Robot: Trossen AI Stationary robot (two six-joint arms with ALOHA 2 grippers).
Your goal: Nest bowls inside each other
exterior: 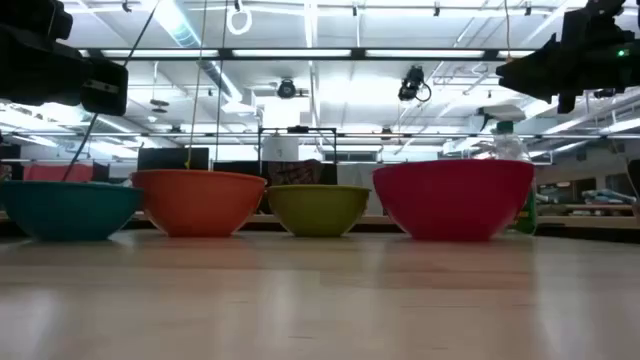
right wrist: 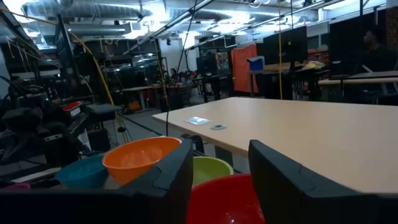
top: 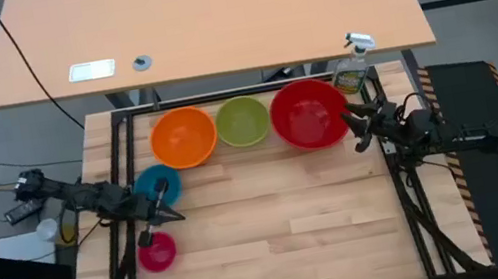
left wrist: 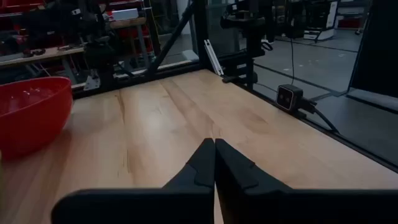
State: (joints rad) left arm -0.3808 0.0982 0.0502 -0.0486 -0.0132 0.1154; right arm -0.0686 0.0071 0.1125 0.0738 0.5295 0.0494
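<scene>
High view: you have orange bowl (top: 183, 136), green bowl (top: 243, 120) and red bowl (top: 309, 113) in a row along the far edge of the worktop (top: 281, 210), rims touching or very nearly so. Blue bowl (top: 156, 184) sits just in front of the orange one on the left side, and pink bowl (top: 157, 251) is nearer still, apart from the blue. Nothing is nested yet. Left pincer (top: 168, 215) hangs between the blue and pink bowls with its fingers pressed together and holds nothing. Right pincer (top: 357, 129) is above the red bowl's right rim with its fingers spread; the right wrist view shows the bowl below them, so you aren't lined up for a rim grab yet, and it isn't closed on anything. Clear spray bottle (top: 352, 66) stands right behind the red bowl, so watch it when you lift. My read on handling: these look like thin glossy plastic, so light, fairly stiff and slick. Your only real hold is the rim, one finger inside the wall and one outside. A shallow pinch will probably slip or tip the bowl, so go deep on the wall. They should slide easily on the wood if nudged. Smallest into next size up seems the safest order, since a loaded stack gets harder to carry by one rim.
</scene>
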